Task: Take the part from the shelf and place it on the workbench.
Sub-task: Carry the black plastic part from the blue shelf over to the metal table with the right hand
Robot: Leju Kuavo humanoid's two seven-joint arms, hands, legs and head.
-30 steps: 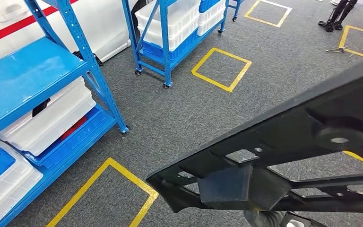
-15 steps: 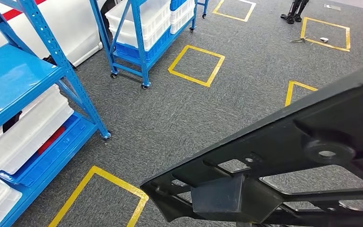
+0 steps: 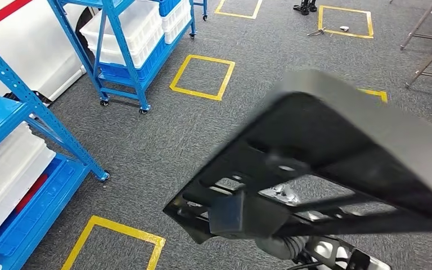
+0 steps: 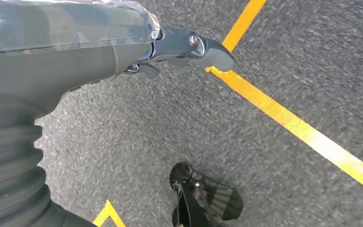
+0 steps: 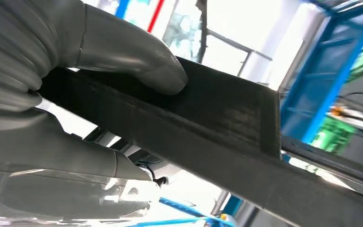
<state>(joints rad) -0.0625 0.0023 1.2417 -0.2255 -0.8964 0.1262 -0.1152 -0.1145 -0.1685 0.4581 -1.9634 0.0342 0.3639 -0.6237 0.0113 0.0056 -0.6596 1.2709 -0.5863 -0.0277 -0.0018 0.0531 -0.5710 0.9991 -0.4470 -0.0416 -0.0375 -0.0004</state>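
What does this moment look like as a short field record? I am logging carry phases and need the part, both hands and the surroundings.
part: large black frame-like part, carried above the floor
right hand: right hand grips the part's edge, thumb on one face, fingers on the other
left hand: left hand holds nothing, hangs over the carpet
floor: grey carpet with yellow tape squares
shelves: blue racks holding white bins
workbench: cannot tell where it is

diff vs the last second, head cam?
Camera panned: the blue shelves and yellow floor squares slid left across the frame, so the robot is turning. The black part tipped up, farther from the lens. Unchanged: right hand still grips it.
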